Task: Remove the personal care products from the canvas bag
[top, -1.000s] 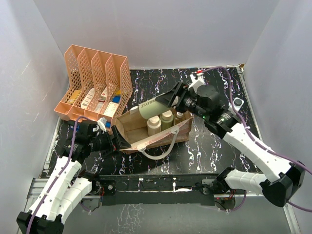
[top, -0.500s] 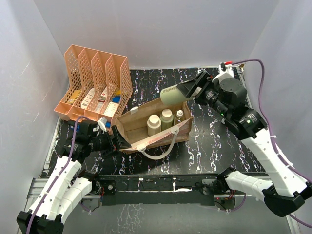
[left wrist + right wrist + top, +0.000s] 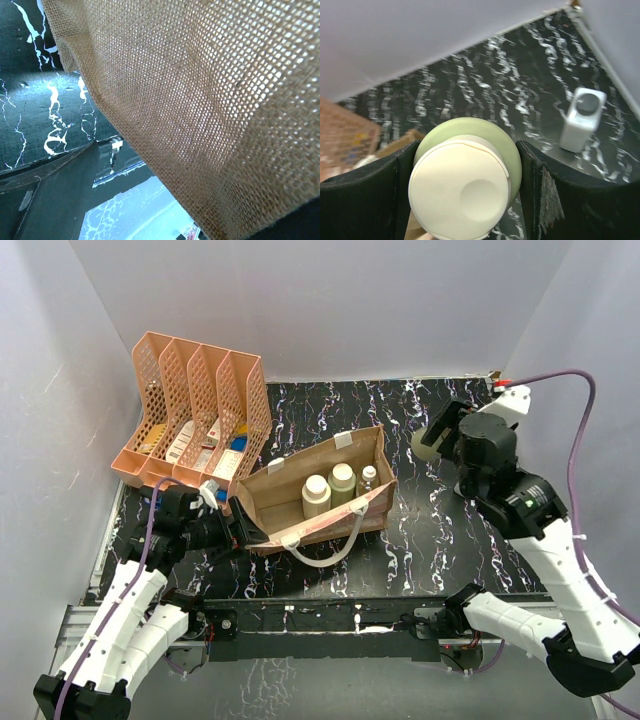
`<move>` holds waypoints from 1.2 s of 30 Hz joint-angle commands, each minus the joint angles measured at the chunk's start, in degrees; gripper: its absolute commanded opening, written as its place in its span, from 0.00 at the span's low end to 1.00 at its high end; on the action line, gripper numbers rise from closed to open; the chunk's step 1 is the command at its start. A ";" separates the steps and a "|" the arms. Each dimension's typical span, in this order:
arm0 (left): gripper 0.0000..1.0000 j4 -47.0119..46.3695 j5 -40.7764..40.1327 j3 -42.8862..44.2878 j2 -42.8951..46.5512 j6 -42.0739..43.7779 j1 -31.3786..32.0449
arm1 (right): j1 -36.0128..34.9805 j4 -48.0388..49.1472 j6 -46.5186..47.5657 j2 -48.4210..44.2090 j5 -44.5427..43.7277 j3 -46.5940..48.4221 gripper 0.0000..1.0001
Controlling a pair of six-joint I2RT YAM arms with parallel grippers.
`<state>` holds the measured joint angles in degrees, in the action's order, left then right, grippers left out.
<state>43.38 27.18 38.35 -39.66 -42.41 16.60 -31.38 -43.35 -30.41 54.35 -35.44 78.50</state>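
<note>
Over the black marbled table (image 3: 440, 530), right of the tan canvas bag (image 3: 320, 528) holding three bottles (image 3: 342, 483), your right gripper (image 3: 465, 197) clamps a pale green cream-capped bottle (image 3: 468, 165) that could topple the small white bottle (image 3: 580, 117) nearby when lowered; the jaws of your left gripper (image 3: 238, 525) I cannot judge.

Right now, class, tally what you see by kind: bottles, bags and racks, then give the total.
Bottles: 5 (three in the canvas bag, one pale-green bottle in the right gripper, one white bottle on the table)
Canvas bag: 1
Orange rack: 1
Total: 7
</note>
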 commanded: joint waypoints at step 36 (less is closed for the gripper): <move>0.96 1.02 2.59 6.04 -2.34 1.37 0.00 | 24.79 20.95 5.47 13.20 5.03 -30.60 0.13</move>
<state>43.88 27.90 42.41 -41.67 -41.60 16.60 -6.98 -30.68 -26.35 68.10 -27.46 47.24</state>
